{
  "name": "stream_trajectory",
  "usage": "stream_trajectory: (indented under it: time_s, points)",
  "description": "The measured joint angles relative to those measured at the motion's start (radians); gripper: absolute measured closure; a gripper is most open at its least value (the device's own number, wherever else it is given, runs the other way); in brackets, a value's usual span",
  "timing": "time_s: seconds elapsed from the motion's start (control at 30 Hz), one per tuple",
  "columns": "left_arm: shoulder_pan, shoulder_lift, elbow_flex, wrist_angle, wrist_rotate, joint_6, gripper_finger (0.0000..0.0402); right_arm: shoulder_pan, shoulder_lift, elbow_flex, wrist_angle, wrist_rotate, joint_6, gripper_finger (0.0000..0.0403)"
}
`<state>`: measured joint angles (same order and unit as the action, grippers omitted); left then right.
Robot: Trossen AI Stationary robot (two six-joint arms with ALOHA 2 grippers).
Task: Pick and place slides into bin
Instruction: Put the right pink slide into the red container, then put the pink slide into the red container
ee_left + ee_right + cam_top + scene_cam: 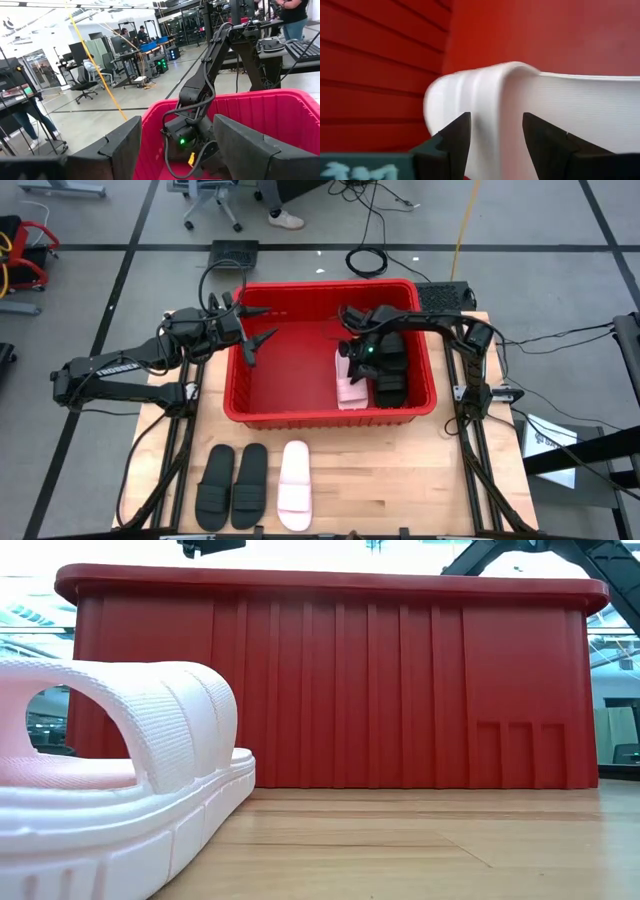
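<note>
The right pincer (352, 358) is down inside the bin (300, 412), its two fingers (454, 140) apart with the strap of a pale slide (530, 110) right in front of them, not clamped. That pale slide (349, 383) lies right of the bin's middle, next to two black slides (388, 370) already stacked there.

The left pincer (250, 330) hovers over the bin's left rim, fingers (120, 150) spread wide and holding nothing; its wrist view looks across the bin at the right arm (200, 100).

Outside the bin, on the near side, three more slides lie in a row on the table (420, 480): two black ones (233, 485) side by side, then a white one (295, 485) just beside them. The low view shows that white slide (120, 770) close up with the bin's ribbed red wall (400, 690) behind it.

These slides look like light moulded foam: springy, somewhat grippy, not fragile, likely to flex if pinched at the sole edge. The arched strap seems the best hold, since fingers can close across it.

The table is pale wood, flat and smooth. Beyond it lie a grey floor with dark lines, loose cables (368, 260), an office chair base (205, 200) and a person's shoe (285, 220); desks and people show far off in the left wrist view.
</note>
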<state>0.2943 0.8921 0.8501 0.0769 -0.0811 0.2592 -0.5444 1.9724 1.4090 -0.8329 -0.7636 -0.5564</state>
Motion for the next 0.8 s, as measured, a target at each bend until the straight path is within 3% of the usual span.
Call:
stream_trajectory:
  time_s: [0.6,0.8]
  points:
    - [0.000,0.000,0.000,0.000,0.000,-0.003,0.0149,-0.105,-0.121,0.000,0.179,0.132,0.096,0.0234]
    - [0.000,0.000,0.000,-0.008,0.000,-0.003,0.0149,-0.111,-0.184,0.000,0.278,0.292,0.101,0.0234]
